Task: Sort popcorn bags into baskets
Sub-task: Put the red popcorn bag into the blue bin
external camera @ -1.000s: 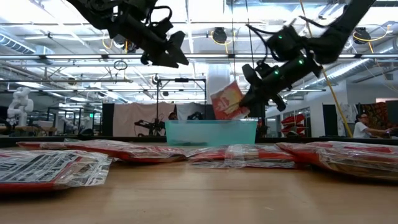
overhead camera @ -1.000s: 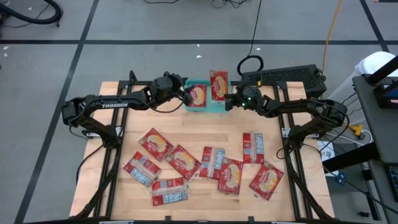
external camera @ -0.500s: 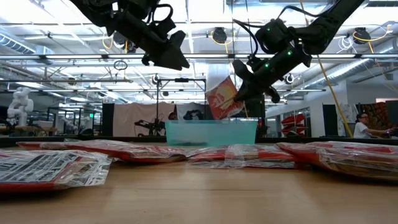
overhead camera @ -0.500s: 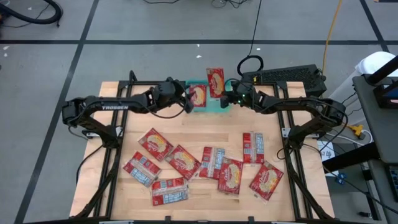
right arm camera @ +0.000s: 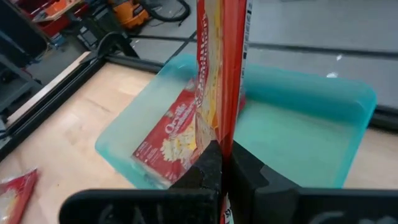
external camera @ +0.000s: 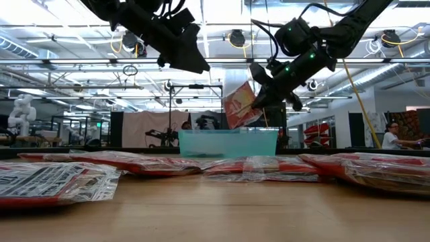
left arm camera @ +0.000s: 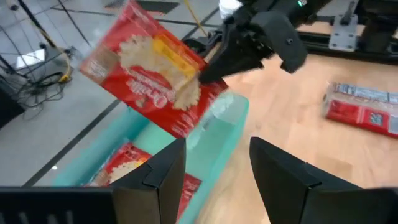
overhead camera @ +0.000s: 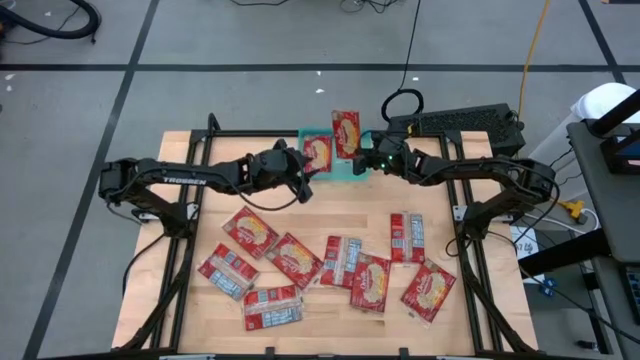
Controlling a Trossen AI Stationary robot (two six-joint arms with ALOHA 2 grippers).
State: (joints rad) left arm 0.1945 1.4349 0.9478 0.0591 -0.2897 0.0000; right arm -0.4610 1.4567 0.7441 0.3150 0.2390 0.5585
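Observation:
My right gripper is shut on one red popcorn bag and keeps it above the teal basket at the table's far edge. The low view shows this bag over the basket. A second bag lies flat inside the basket. My left gripper is open and empty, just on the near side of the basket; in the left wrist view it looks at the held bag. Several more bags lie flat on the table's near half, some showing grey-white backs. My right gripper pinches the bag between its two fingers by one edge. The fingers reach in from the table's right. The bag is lifted clear and tilted, and it stretches away from the fingers over the basket.
A black keyboard and a looped cable sit just beyond the table's far right edge. The loose bags crowd the near left, near middle and near right. A person sits far off in the room.
My left gripper has drawn back from the basket toward the near edge, staying open. My right gripper has carried its bag slightly toward the table's left and up, and it still stands over the basket.

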